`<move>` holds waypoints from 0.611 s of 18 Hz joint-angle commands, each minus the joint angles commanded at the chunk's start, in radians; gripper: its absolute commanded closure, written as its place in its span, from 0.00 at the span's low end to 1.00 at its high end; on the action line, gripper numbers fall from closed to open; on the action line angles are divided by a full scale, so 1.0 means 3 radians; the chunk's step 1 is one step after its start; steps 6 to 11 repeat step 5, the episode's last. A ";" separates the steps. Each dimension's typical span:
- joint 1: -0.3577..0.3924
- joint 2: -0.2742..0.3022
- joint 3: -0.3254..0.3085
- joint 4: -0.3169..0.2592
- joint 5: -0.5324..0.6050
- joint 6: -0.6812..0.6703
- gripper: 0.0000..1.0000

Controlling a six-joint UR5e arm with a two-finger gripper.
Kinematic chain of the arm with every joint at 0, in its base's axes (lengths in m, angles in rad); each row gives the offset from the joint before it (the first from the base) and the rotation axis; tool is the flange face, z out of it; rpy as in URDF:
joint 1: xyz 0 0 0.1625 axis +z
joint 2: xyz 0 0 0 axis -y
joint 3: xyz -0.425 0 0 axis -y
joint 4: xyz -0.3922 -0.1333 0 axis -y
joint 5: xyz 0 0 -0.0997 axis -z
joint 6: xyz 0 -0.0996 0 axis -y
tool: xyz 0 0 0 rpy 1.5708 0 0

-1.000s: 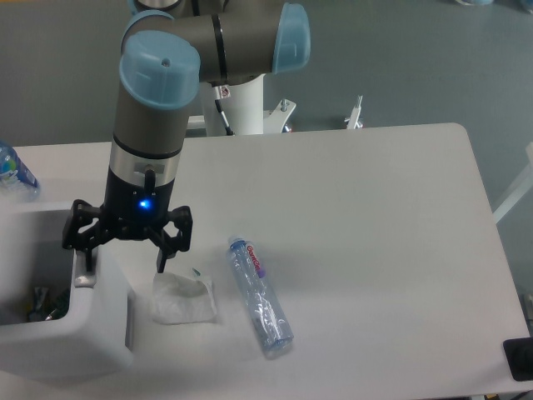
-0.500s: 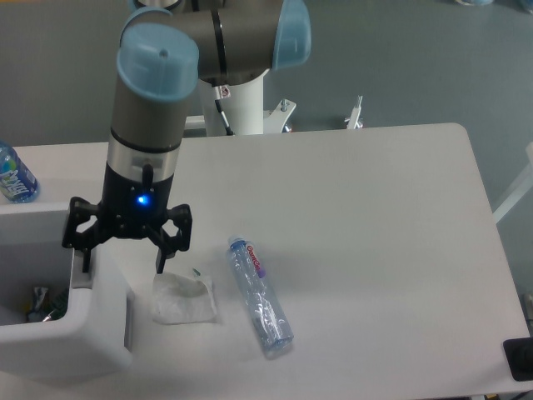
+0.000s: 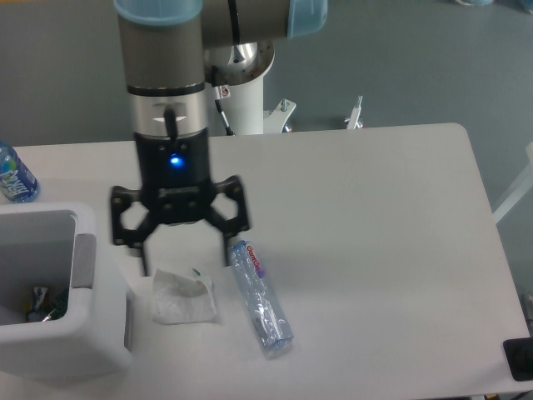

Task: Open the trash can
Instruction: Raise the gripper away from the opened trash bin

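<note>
The trash can [image 3: 79, 337] is a large white boxy bin at the table's front left corner. Its top stands open and bits of rubbish [image 3: 40, 303] show inside. A grey strip [image 3: 84, 260] runs along its right rim. My gripper [image 3: 186, 264] hangs open to the right of the bin, clear of it. Its two black fingers straddle the air well above a crumpled white tissue [image 3: 183, 297]. Nothing is held between the fingers.
A clear plastic bottle [image 3: 261, 297] lies on the table just right of the tissue. A blue-labelled bottle [image 3: 13, 177] stands at the far left edge behind the bin. A black object [image 3: 518, 360] sits at the front right corner.
The gripper has left the bin's grey strip, rising and shifting right until it hangs over the tissue. It stays open. The bin's opening is now unobstructed.
</note>
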 joint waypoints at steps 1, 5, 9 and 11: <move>0.0026 0.0000 0.0000 -0.0163 0.0051 0.0265 0.00; 0.0138 0.0071 -0.0066 -0.0513 0.0200 0.1034 0.00; 0.0138 0.0071 -0.0066 -0.0513 0.0200 0.1034 0.00; 0.0138 0.0071 -0.0066 -0.0513 0.0200 0.1034 0.00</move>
